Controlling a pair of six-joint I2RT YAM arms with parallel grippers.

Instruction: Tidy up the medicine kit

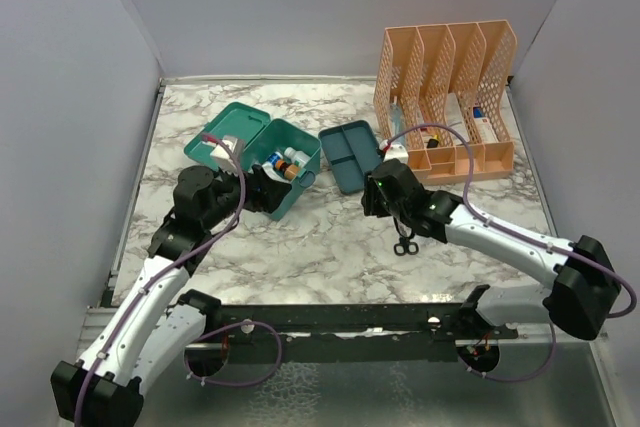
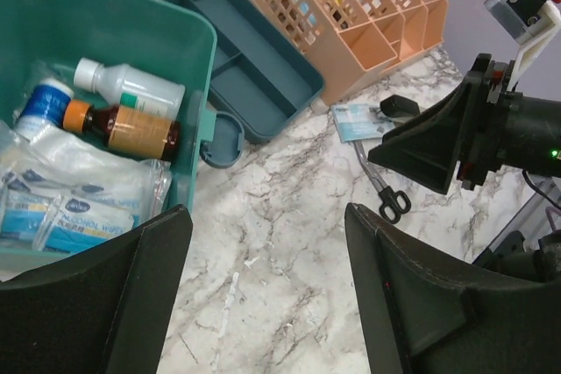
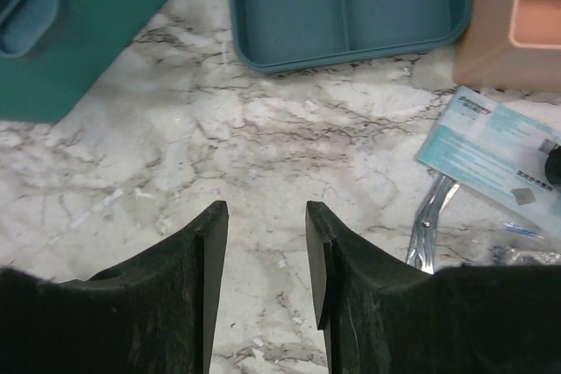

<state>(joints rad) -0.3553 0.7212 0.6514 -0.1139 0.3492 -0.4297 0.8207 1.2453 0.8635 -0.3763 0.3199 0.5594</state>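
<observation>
Three bottles (image 2: 131,129), wipe pkts (image 2: 66,208) in open medicine kit (image 2: 114,19); insert tray (image 2: 254,67) beside.

- The left arm (image 1: 150,297) has white link shells, black joint housings and a bulky black block at its near end.
- A purple cable (image 1: 238,172) runs along it.
- The right arm (image 1: 510,242) is built alike: white links, black joints.
- A second purple cable (image 1: 440,132) follows it.
- A green light (image 2: 554,153) glows on its black wrist housing.
- A white and grey camera mount (image 2: 526,6) sits above that housing.
- The left gripper (image 2: 263,216) has broad, matte black, wedge-shaped fingers.
- The right gripper (image 3: 266,212) has black, faintly scuffed fingers with flat inner faces.
</observation>
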